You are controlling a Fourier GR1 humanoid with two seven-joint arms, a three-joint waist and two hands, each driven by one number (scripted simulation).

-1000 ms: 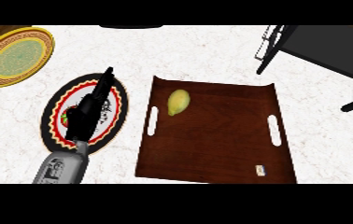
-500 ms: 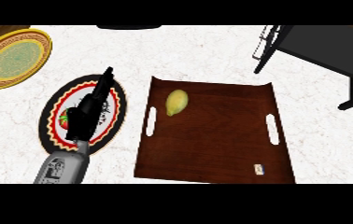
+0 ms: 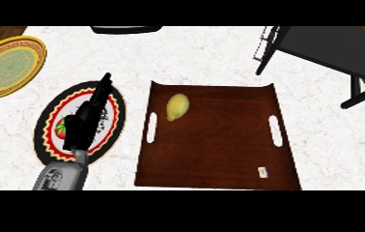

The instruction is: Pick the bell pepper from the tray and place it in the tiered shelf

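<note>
Tiered shelf (image 3: pixel 321 47) cut off at right edge (top too); left robot hand (image 3: pixel 87 120) hides plate (image 3: pixel 50 129) centre.

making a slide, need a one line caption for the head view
Left hand open over a patterned plate, beside a brown tray holding a yellow pepper; black shelf at upper right.

One brown tray (image 3: pixel 214 153) is lying on the counter, carrying one yellow bell pepper (image 3: pixel 176 106). Two round plates are sitting at the left: one red-rimmed plate (image 3: pixel 53 110) and one yellow-green plate (image 3: pixel 18 64). One black tiered shelf (image 3: pixel 314 50) is showing at top right. One hand (image 3: pixel 85 122) is showing, possibly covering one red item.
</note>
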